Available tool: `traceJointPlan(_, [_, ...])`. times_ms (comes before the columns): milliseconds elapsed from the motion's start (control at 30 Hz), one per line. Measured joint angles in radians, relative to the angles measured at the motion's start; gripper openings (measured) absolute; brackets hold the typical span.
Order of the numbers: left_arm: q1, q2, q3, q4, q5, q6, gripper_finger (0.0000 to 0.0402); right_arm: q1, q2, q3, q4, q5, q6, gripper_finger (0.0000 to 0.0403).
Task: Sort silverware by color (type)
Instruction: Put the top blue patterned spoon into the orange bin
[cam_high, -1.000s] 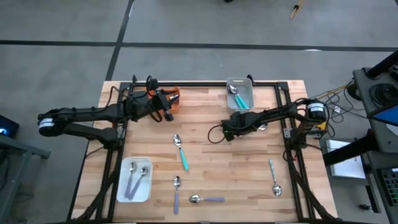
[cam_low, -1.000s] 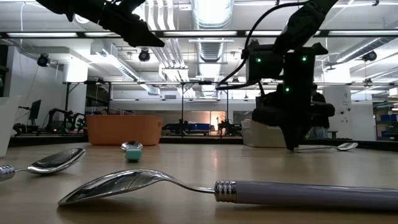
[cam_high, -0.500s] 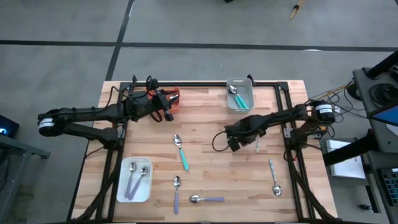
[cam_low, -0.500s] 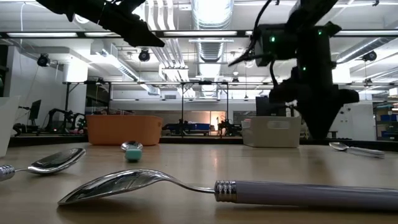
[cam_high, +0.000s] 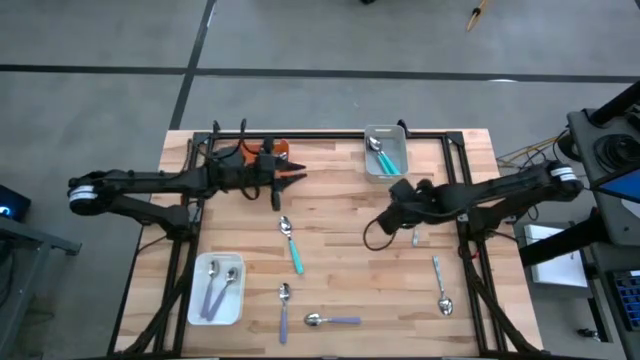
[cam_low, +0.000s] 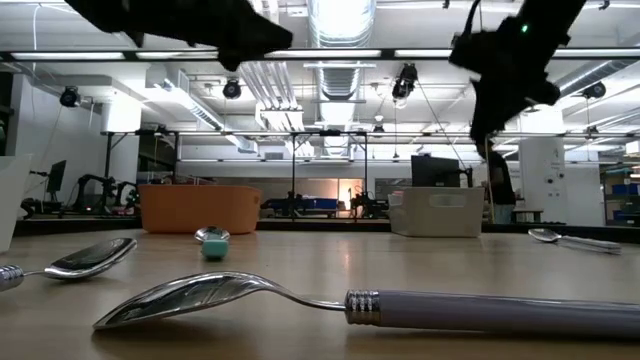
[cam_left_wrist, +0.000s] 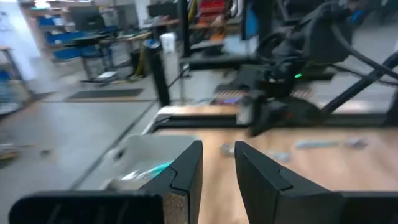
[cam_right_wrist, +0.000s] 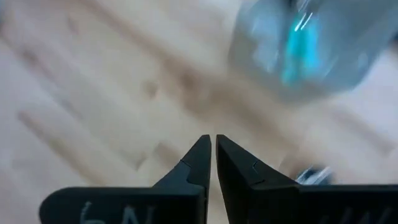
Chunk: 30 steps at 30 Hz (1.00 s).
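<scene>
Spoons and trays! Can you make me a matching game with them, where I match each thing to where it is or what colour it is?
Things:
1. grey tray
2. white tray
3. teal-handled spoon on the table
4. orange tray

Clues:
A. holds two lavender-handled spoons
B. lies on bare wood in the middle of the table
C. holds a teal-handled spoon
D. sits at the far edge, by the left arm

Pairs: 1-C, 2-A, 3-B, 4-D

Grey tray (cam_right_wrist: 311, 50) blurred (teal spoon (cam_right_wrist: 298, 46) inside, smeared).
</scene>
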<state>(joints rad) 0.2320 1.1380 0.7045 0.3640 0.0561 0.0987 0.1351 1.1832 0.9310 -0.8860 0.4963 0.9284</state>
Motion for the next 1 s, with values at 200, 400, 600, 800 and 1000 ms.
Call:
traceJointPlan(200, [-0.017, 0.170, 0.047, 0.134, 0.009, -0.127, 0.0075, 0.002, -0.110, -0.008, -0.018, 0.125, -0.052, 0.0017])
traceJointPlan(400, [-0.020, 0.325, 0.152, 0.078, 0.009, -0.199, 0.0075, 0.002, -0.110, -0.053, -0.147, 0.036, 0.105, 0.0017])
traceJointPlan(600, [-0.033, 0.445, 0.230, 0.070, 0.009, -0.264, 0.0075, 0.002, -0.058, -0.171, -0.274, -0.103, 0.304, 0.0017])
traceJointPlan(800, [-0.044, 0.509, 0.281, 0.037, 0.009, -0.278, 0.0075, 0.002, -0.017, -0.273, -0.239, -0.112, 0.461, 0.0017])
traceJointPlan(1000, [-0.044, 0.528, 0.299, 0.037, 0.008, -0.292, 0.0075, 0.002, 0.028, -0.360, -0.083, -0.139, 0.461, 0.0017])
